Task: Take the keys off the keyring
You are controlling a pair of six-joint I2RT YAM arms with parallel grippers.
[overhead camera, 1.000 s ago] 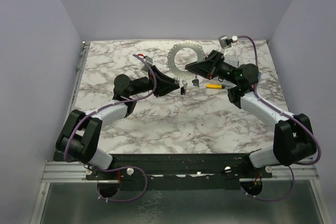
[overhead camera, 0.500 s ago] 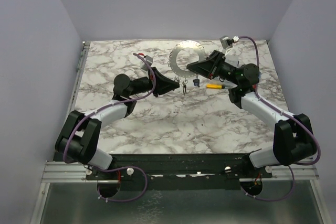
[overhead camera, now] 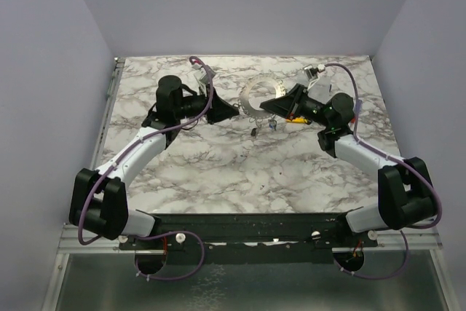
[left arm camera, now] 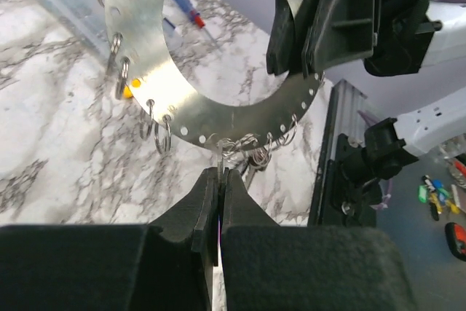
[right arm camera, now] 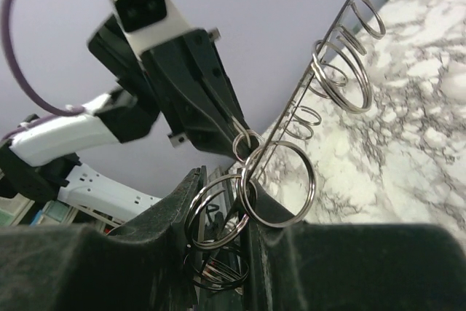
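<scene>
Keyring [left arm camera: 226,118] off the marble table [overhead camera: 218,172], tilted, right gripper [overhead camera: 267,105] clamped on its rim. Since a second ago you see the left arm [overhead camera: 145,136] bent and drawn back a little; left gripper [left arm camera: 220,180] pressed together on a small split ring [left arm camera: 227,148] at the lower rim. Keys [overhead camera: 254,132] just below it, attachment unclear

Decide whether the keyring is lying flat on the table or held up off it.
Held up: the right gripper clamps the keyring, small rings dangle from its rim, and the left gripper is shut at its lower edge.
</scene>
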